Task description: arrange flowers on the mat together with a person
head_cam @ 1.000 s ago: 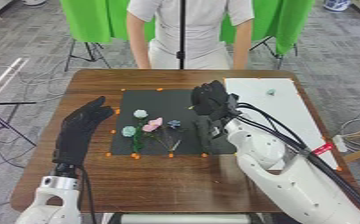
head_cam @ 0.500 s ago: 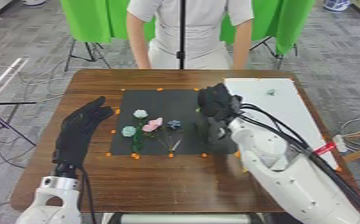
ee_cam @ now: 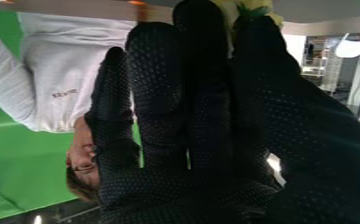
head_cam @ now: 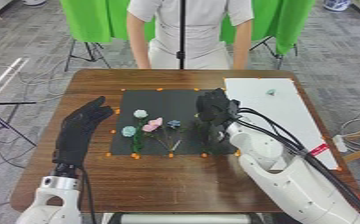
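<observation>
Head view: Four flowers lie gathered on the left part of the black mat (head_cam: 168,100) on the brown worktop (head_cam: 176,185): white (head_cam: 141,113), teal (head_cam: 128,131), pink (head_cam: 152,124) and blue (head_cam: 175,124), stems toward the robot. The right hand (head_cam: 214,106) hangs over the mat's right part, beside the white board (head_cam: 287,112), where a small teal piece (head_cam: 271,92) rests, seemingly one still to be placed. The left hand (head_cam: 77,127) waits left of the mat, its fingers straight and close together. The arrangement looks well advanced, though not finished. Compared with half a second ago, the right hand has lowered slightly toward the mat; the left hand, the four flowers and the teal piece lie unchanged.

Right wrist view: A yellow flower (ee_cam: 250,4) appears pinched at the tips between the thumb and nearest finger of the right hand, the other fingers stretched nearly straight. Setting it down beside the rest appears to be the step in hand; after that, the teal piece would seem to remain.
</observation>
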### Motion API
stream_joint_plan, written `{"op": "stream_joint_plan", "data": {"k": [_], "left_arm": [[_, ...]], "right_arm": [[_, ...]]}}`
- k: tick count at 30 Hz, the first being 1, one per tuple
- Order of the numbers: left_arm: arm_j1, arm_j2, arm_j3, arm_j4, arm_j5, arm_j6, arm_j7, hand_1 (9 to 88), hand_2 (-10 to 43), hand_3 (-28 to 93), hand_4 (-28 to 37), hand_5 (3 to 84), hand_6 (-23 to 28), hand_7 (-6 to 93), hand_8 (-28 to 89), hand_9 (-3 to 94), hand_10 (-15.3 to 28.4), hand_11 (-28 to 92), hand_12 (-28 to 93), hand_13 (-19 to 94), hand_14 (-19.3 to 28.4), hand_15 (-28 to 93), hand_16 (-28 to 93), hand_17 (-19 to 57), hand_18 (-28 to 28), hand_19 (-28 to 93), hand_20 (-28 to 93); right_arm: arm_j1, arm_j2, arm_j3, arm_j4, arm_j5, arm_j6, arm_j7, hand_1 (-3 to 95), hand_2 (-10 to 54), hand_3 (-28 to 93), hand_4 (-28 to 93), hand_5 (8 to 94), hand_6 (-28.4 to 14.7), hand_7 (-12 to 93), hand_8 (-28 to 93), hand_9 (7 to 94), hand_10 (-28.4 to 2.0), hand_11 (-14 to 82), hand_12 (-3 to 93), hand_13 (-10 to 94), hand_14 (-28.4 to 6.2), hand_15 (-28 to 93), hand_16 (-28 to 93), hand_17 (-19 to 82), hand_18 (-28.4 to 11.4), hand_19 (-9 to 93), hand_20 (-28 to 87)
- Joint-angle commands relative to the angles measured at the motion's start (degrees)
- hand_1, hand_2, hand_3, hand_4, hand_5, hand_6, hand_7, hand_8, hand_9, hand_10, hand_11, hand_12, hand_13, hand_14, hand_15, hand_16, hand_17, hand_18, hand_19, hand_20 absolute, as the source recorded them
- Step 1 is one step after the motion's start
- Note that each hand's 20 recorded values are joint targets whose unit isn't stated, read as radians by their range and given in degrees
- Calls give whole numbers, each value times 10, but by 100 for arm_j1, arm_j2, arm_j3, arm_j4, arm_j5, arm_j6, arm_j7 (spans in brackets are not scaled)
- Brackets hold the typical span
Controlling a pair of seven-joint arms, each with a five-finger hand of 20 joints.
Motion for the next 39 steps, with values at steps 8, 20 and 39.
{"op": "stream_joint_plan", "data": {"k": [8, 20, 39], "left_arm": [[-6, -67, -7, 31, 31, 30, 4, 221, -54, 685, -206, 491, 26, 106, -47, 456, 136, 158, 170, 344, 188, 182, 61, 7, 167, 115, 196], [-22, -25, 16, 35, 18, 25, 3, 223, -54, 683, -206, 493, 26, 107, -47, 457, 136, 159, 170, 344, 188, 184, 61, 7, 167, 115, 196], [36, -36, 27, 68, 26, -41, 66, 224, -54, 682, -206, 493, 26, 108, -47, 458, 136, 161, 170, 345, 188, 184, 61, 9, 167, 113, 195]], "right_arm": [[-19, 65, 89, 9, -148, -228, -9, 464, -95, 750, -282, 659, 48, 212, -43, 742, -83, 151, 254, 712, -72, 531, 359, 275, -174, 590, 506], [-147, 153, 332, -312, -134, -226, 52, 444, -95, 768, -283, 640, 54, 218, -124, 717, -89, 179, 206, 699, -76, 538, 337, 270, -176, 588, 507], [-4444, -2261, 4227, -2703, 8163, 441, -1274, 177, 14, 718, -152, 588, -5, 128, -82, 607, -155, 87, 169, 523, -152, 178, 262, 230, -165, 270, 340]]}}
